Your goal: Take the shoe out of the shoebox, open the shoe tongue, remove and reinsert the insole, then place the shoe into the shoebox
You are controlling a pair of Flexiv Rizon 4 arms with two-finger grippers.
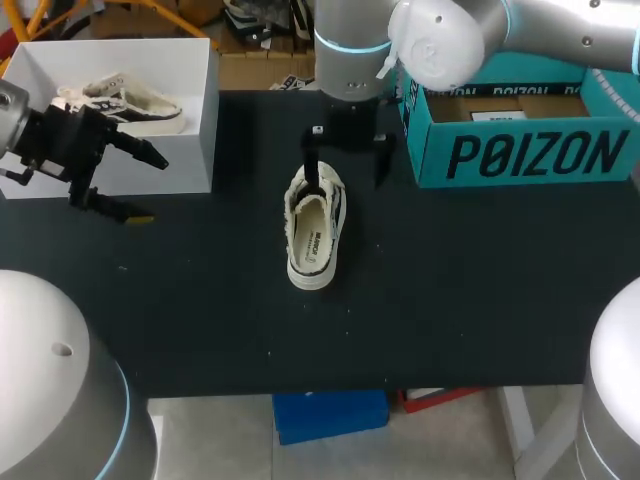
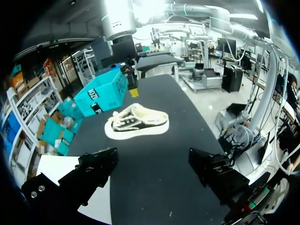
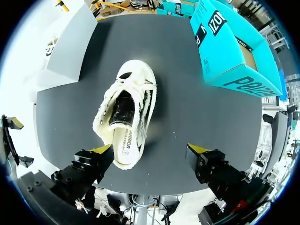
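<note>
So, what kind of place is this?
Probably a robot test bench, not a shop or home: a left arm and a right arm hang over a black table holding one shoe, a white box and a teal shoebox.

The head view looks down on the whole table (image 1: 470, 310); the left wrist view looks low across it, the right straight down, all sharing the shoe (image 1: 316, 232).

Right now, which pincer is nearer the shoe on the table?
Right. The right pincer hangs open at the shoe; the left pincer is off by the white shoebox.
</note>
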